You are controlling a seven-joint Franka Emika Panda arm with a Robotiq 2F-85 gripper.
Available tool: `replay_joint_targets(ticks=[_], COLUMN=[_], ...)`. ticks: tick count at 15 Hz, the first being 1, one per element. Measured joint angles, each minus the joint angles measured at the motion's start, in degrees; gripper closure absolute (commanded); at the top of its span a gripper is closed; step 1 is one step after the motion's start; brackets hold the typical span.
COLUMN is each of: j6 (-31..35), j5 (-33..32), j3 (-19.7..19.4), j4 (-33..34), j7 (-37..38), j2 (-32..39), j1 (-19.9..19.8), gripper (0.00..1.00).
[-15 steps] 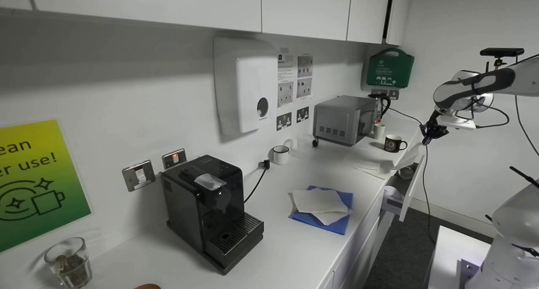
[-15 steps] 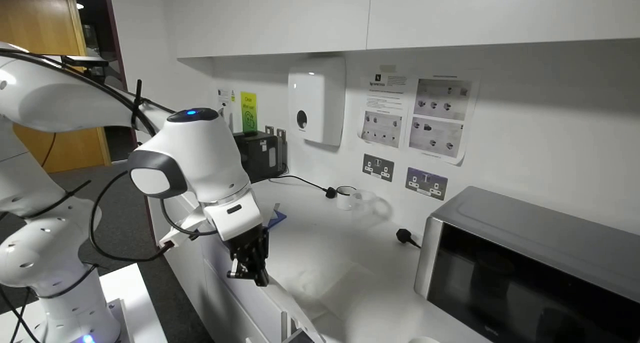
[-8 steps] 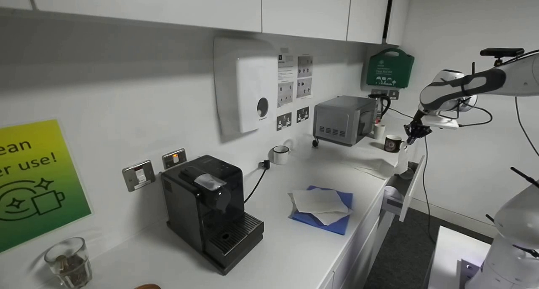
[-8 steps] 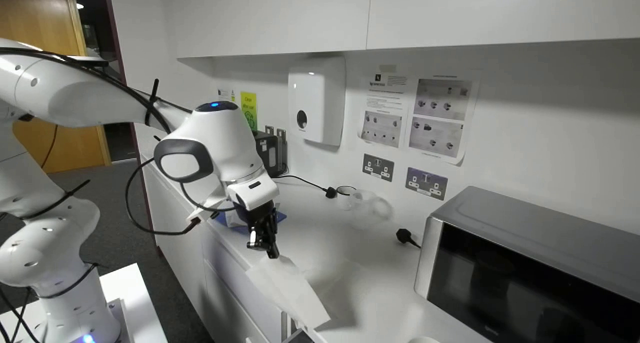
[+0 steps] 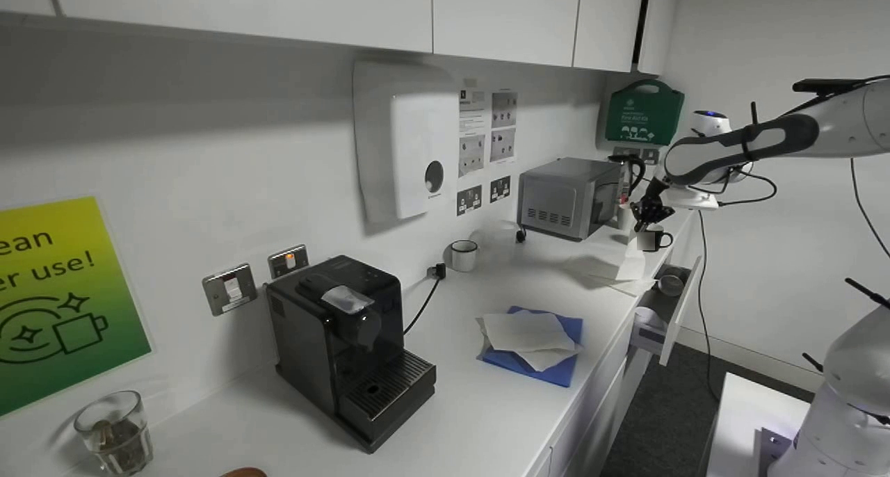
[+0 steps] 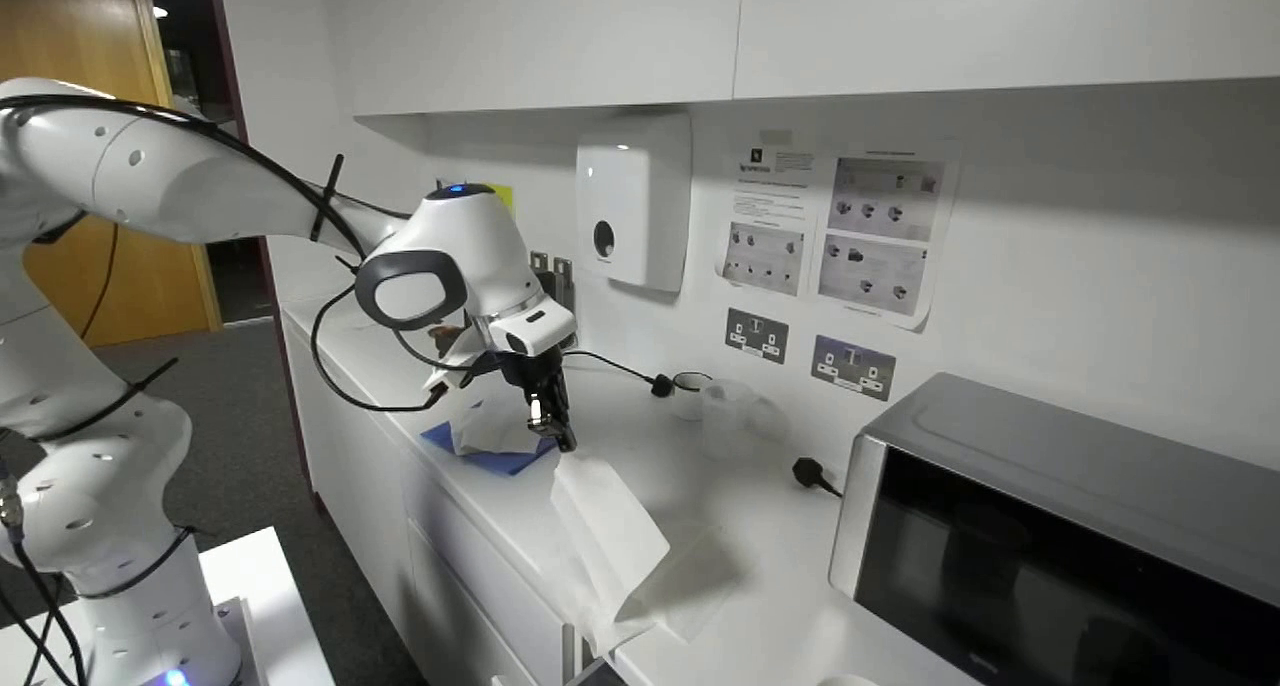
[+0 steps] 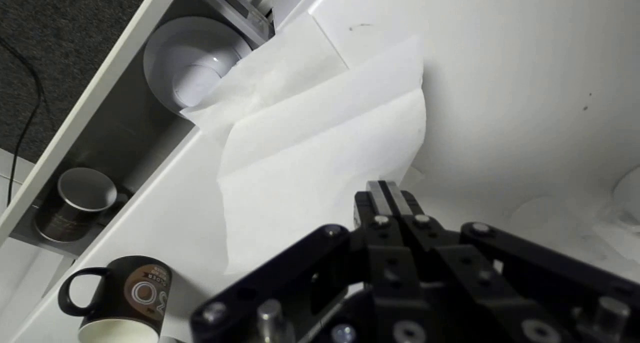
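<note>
One white paper towel [image 7: 320,158] is gripped by the closed end effector [image 7: 386,188] and suspended beneath, its length slanted down toward the table's [image 7: 510,98] front edge, beside the open drawer [image 7: 86,103].

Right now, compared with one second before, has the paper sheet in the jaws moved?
Yes, leftward in an exterior view: the top of the paper sheet was right of the black mug; now it is at the mug's left side.
</note>
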Motion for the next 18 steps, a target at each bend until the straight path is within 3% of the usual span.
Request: replay_joint_targets(ticks=[5,6,8,16,18], j6=[0.15,0.15,0.15,0.15,0.15], j5=[0.7,0.87,1.35,2.31,2.31], j3=[0.04,0.04,0.03,0.02,0.02], j4=[0.0,0.0,0.0,0.0,0.0], j7=[0.0,0.0,0.0,0.01,0.01], j2=[0.52,0.69,1.2,3.54,3.84], j1=[0.7,0.72,0.75,0.85,0.97], gripper=[1.0,0.74,0.68,0.06,0.0])
